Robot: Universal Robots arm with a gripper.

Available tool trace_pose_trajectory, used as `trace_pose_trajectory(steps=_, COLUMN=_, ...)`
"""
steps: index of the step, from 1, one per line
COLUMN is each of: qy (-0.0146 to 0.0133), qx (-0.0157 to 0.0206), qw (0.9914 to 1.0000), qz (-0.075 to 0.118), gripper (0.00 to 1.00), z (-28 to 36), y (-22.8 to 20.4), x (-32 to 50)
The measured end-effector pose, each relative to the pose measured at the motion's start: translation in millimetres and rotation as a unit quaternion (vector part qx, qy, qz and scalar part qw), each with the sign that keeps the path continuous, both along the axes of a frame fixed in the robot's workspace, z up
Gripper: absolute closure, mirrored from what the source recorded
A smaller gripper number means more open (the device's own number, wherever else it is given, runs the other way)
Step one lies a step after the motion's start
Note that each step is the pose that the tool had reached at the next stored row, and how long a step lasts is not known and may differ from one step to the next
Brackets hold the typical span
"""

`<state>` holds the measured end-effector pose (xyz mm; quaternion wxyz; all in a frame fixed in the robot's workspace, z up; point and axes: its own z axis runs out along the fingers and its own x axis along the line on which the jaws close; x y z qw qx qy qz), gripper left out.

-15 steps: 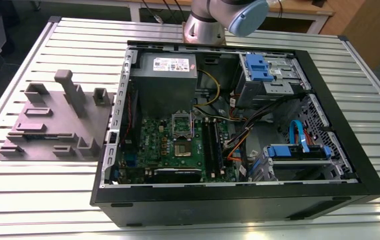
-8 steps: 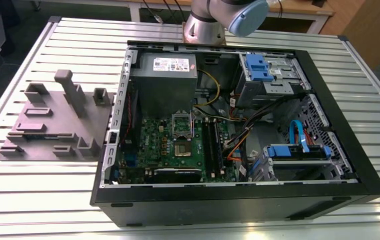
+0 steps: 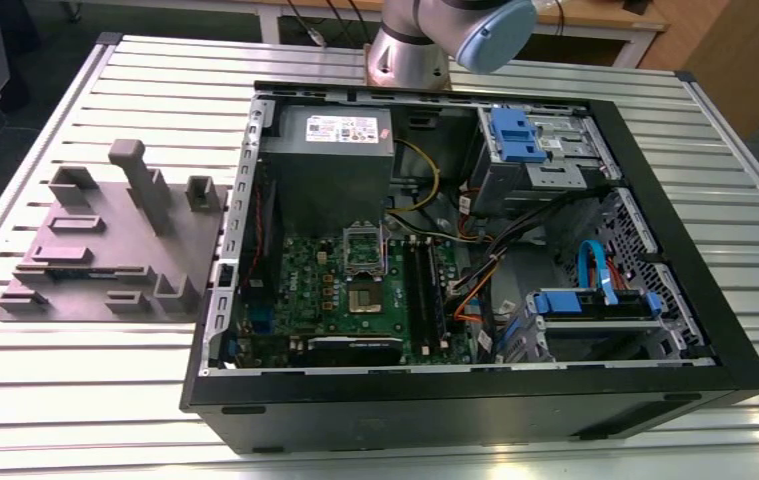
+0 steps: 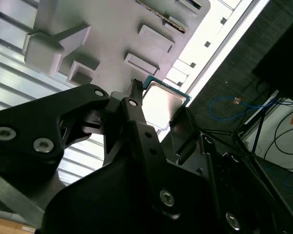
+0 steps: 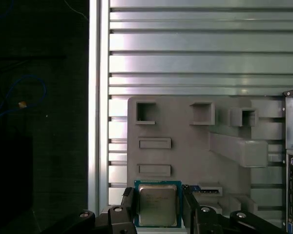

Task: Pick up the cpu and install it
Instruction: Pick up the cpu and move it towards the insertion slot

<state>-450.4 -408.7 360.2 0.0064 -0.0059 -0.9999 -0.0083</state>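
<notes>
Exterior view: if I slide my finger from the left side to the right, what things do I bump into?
Grey block with upright posts → green motherboard → lower blue drive bracket. The last two sit inside the open black computer case, on the slatted metal table.

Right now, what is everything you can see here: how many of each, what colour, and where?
cpu: one, pale silver top, held between the claw's fingers, in both wrist views.
plastic block: one, grey-mauve with upright posts, on the table at the exterior view's left of the case.
computer case: one, black, lying open on the table.
power-supply box: one, grey, inside the case.
circuit board: one, green, inside the case.
cables: several, blue, orange, yellow and black, inside the case.
table: one, silver, slatted, under everything.
robot arm: one, silver with a pale blue cap, behind the case.
claw: one, black, closed on the cpu.
</notes>
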Motion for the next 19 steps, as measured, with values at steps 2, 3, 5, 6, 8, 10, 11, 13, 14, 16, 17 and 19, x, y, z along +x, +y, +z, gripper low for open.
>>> trace_pose_trajectory(steps=2, qy=0.0, qx=0.0, qw=1.0, qz=0.0, gripper=0.53, z=0.8, y=0.0, x=0.0)
trace_pose_trajectory(steps=3, qy=0.0, qx=0.0, qw=1.0, qz=0.0, gripper=0.53, z=1.2, y=0.0, x=0.0)
trace_pose_trajectory(steps=5, qy=-0.0001, qx=0.0, qw=1.0, qz=0.0, gripper=0.53, z=1.9, y=0.0, x=0.0)
trace_pose_trajectory(steps=6, qy=-0.0001, qx=0.0001, qw=1.0, qz=0.0, gripper=0.53, z=2.1, y=0.0, x=0.0)
trace_pose_trajectory(steps=8, qy=0.0, qx=0.0, qw=1.0, qz=0.0, gripper=0.53, z=2.7, y=0.0, x=0.0)
trace_pose_trajectory(steps=10, qy=0.0, qx=0.0, qw=1.0, qz=0.0, gripper=0.53, z=4.5, y=0.0, x=0.0)
trace_pose_trajectory(steps=11, qy=0.0, qx=0.0, qw=1.0, qz=0.0, gripper=0.53, z=4.6, y=0.0, x=0.0)
trace_pose_trajectory(steps=13, qy=0.0, qx=0.0, qw=1.0, qz=0.0, gripper=0.53, z=4.7, y=0.0, x=0.0)
trace_pose_trajectory(steps=14, qy=0.0, qx=0.0, qw=1.0, qz=0.0, gripper=0.53, z=4.7, y=0.0, x=0.1)
trace_pose_trajectory(steps=16, qy=0.0, qx=0.0, qw=1.0, qz=0.0, gripper=0.53, z=4.9, y=0.0, x=0.2)
trace_pose_trajectory(steps=17, qy=-0.0001, qx=0.0, qw=1.0, qz=0.0, gripper=0.53, z=5.1, y=0.0, x=0.3)
trace_pose_trajectory(steps=19, qy=0.0001, qx=-0.0001, qw=1.0, qz=0.0, gripper=0.53, z=6.0, y=0.0, x=0.3)
